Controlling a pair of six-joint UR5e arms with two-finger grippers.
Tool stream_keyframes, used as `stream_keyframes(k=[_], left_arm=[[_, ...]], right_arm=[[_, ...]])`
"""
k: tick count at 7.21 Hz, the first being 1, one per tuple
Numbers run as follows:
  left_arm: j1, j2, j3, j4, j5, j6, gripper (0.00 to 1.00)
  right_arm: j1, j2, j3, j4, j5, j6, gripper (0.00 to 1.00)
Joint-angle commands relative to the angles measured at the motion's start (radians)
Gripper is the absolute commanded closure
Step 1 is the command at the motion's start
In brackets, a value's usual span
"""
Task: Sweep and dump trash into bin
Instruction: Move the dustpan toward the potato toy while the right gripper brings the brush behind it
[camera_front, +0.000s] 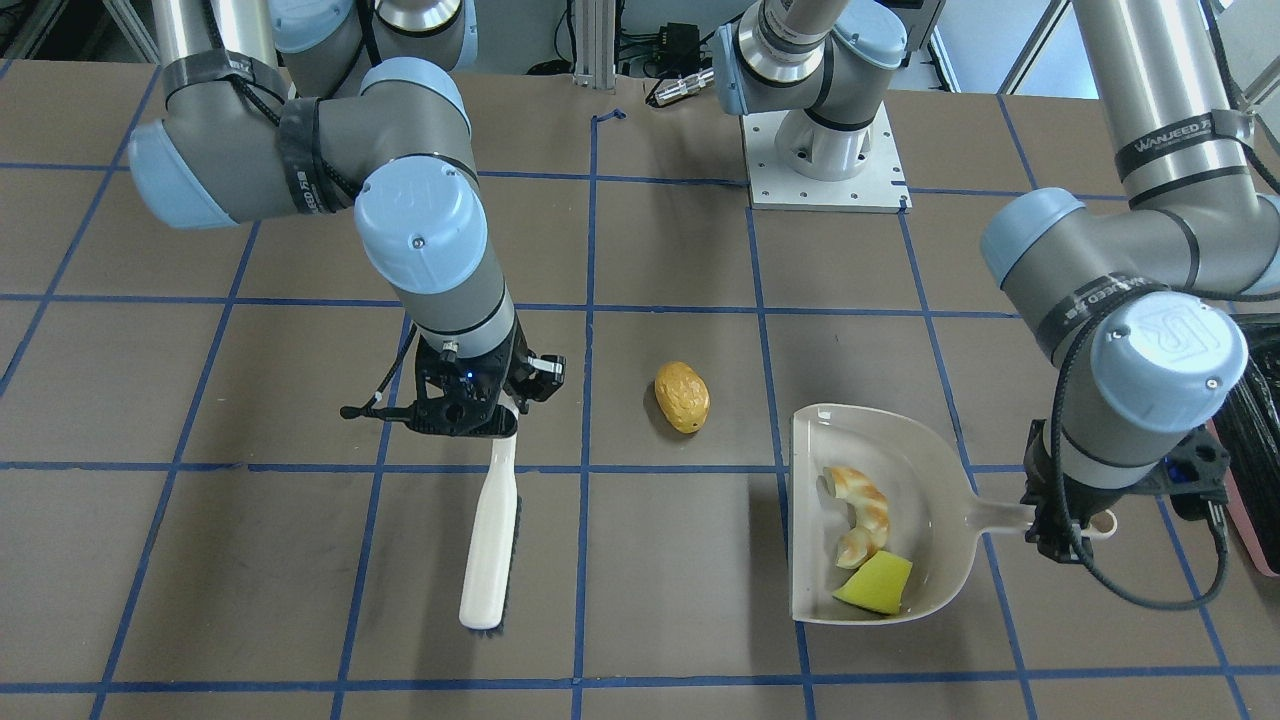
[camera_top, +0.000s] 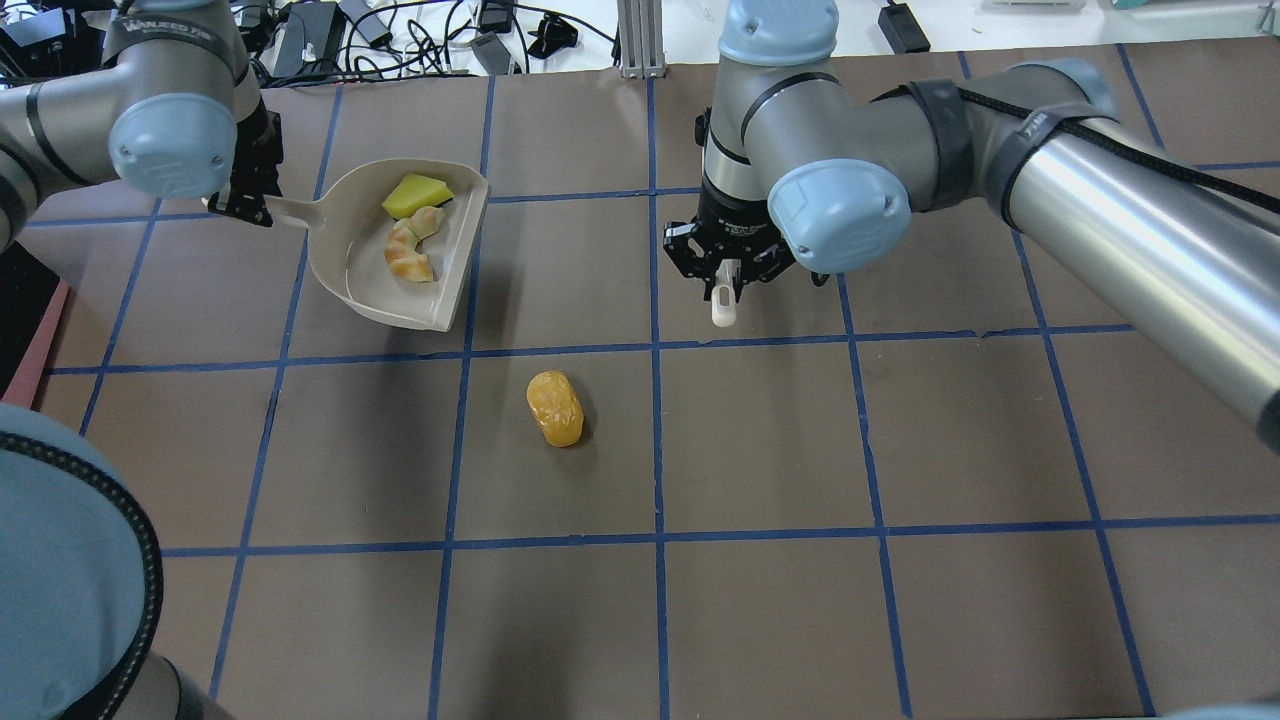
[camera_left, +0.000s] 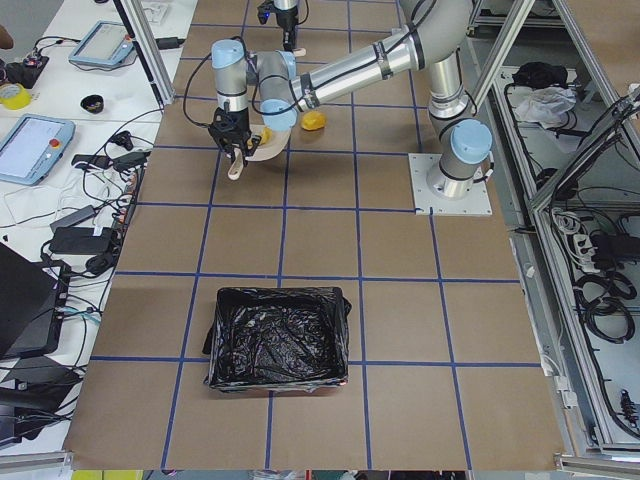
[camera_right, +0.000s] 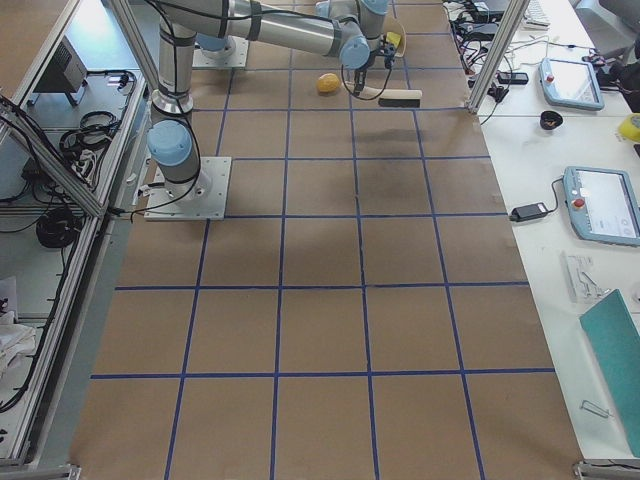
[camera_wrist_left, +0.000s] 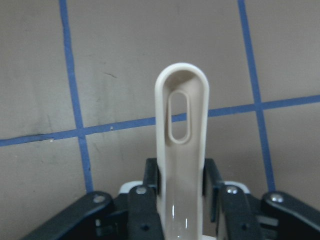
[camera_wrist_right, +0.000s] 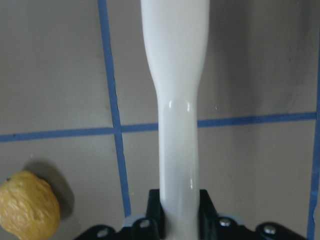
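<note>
One potato (camera_front: 682, 397) lies mid-desk (camera_front: 250, 580); my right gripper (camera_front: 468, 418) clamps the brush (camera_front: 490, 540), the left gripper (camera_front: 1060, 533) the dustpan (camera_front: 940, 470). I fear a hard sweep rolls it past the dustpan

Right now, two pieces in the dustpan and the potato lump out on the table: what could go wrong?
1. The potato lump is rounded and sits clear of the dustpan; the brush in the right gripper may roll it past the mouth.
2. The bread piece and sponge wedge lie loose inside; the left gripper holds only the handle, so a tilt on the way to the bin could spill them.
</note>
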Motion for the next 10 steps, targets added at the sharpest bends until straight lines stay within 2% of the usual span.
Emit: stream_keyframes(k=[1, 3, 5, 7, 9, 10], left_arm=[[0.044, 0.104, -0.209, 0.131, 0.049, 0.009, 1.0], [0.042, 0.186, -0.379, 0.229, 0.058, -0.013, 1.0], [0.027, 0.274, -0.503, 0.238, 0.061, -0.078, 1.0], [0.01, 0.33, -0.626, 0.336, 0.061, -0.103, 1.0], [-0.084, 0.33, -0.628, 0.339, 0.083, -0.17, 1.0], [-0.124, 0.329, -0.628, 0.339, 0.12, -0.201, 1.0]], right_arm=[[0.01, -0.161, 0.17, 0.007, -0.001, 0.039, 1.0], [0.046, -0.179, 0.214, 0.002, 0.0, 0.126, 1.0], [0.167, -0.162, 0.238, -0.004, 0.002, 0.26, 1.0], [0.235, -0.157, 0.278, -0.007, 0.034, 0.322, 1.0], [0.287, -0.094, 0.368, -0.179, 0.046, 0.399, 1.0], [0.304, -0.091, 0.361, -0.2, 0.046, 0.425, 1.0]])
